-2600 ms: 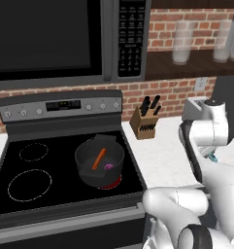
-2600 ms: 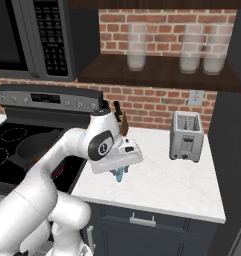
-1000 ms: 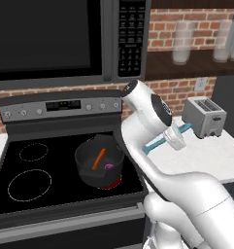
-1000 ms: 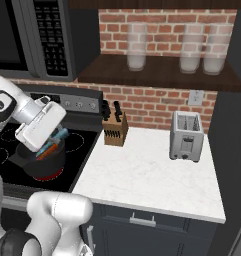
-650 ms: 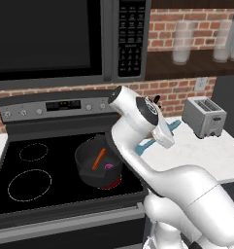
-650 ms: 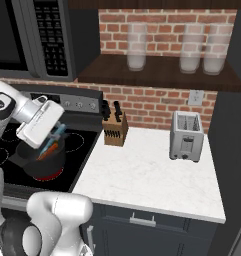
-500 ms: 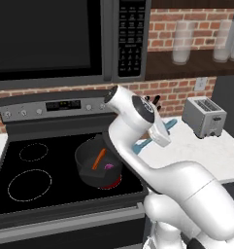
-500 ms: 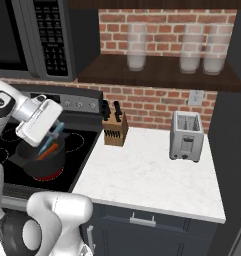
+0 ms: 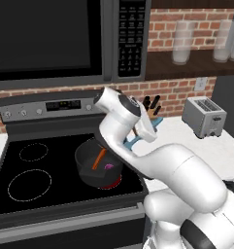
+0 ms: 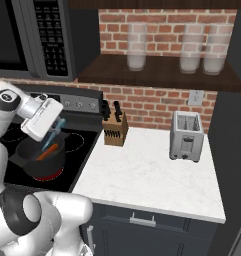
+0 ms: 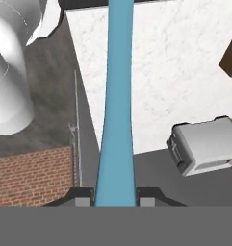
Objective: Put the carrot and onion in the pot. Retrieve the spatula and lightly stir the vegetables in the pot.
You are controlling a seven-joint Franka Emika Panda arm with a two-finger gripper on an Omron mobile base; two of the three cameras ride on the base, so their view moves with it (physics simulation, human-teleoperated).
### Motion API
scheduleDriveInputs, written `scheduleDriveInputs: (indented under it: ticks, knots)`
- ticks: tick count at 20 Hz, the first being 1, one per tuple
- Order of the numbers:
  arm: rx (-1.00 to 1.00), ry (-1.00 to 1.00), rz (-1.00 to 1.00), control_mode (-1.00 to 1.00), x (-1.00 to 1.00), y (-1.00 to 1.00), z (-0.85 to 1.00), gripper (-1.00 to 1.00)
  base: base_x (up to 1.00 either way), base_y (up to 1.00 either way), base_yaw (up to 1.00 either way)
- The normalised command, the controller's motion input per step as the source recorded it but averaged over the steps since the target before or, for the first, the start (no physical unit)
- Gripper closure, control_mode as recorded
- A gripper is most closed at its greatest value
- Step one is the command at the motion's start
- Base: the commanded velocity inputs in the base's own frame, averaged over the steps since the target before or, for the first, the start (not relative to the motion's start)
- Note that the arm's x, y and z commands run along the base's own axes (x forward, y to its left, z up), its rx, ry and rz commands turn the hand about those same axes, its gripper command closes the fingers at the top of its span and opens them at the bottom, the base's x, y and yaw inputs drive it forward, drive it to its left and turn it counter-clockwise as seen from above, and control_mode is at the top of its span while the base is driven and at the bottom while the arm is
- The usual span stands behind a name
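Note:
The dark pot (image 9: 89, 171) (image 10: 38, 167) stands on the stove's front right burner. Inside it lie the orange carrot (image 9: 99, 159) (image 10: 47, 151) and, beside it, the small magenta onion (image 9: 109, 166). My gripper (image 9: 139, 136) (image 10: 53, 129) (image 11: 115, 198) hangs just right of and above the pot, shut on the light-blue spatula (image 9: 130, 143) (image 10: 54, 134) (image 11: 116, 115). The spatula slants down toward the pot's right rim. Whether its lower end touches anything I cannot tell. In the hand view the blue handle runs straight up from between the two fingertips (image 11: 83, 196).
A wooden knife block (image 9: 150, 104) (image 10: 114, 128) stands on the white counter (image 10: 147, 175) just right of the stove. A silver toaster (image 9: 206, 116) (image 10: 186, 136) (image 11: 206, 146) sits further right. The microwave (image 9: 65, 39) hangs above the stove.
The arm has swung left from the counter side, carrying the spatula to the pot's right rim. Carrot, onion and pot have stayed put.

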Motion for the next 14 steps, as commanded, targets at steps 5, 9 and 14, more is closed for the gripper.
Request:
scheduleDriveInputs:
  ticks: [5,9,14]
  knots:
    - [-0.1,0.0,0.0,-1.0,0.42,0.23,-0.48,1.0,0.0,0.0,0.0]
    - [-0.14,0.0,-0.01,-1.0,0.11,0.33,-0.29,1.0,0.0,0.0,0.0]
    - [-0.16,-0.03,-0.03,-1.0,0.19,0.29,-0.27,1.0,0.0,0.0,0.0]
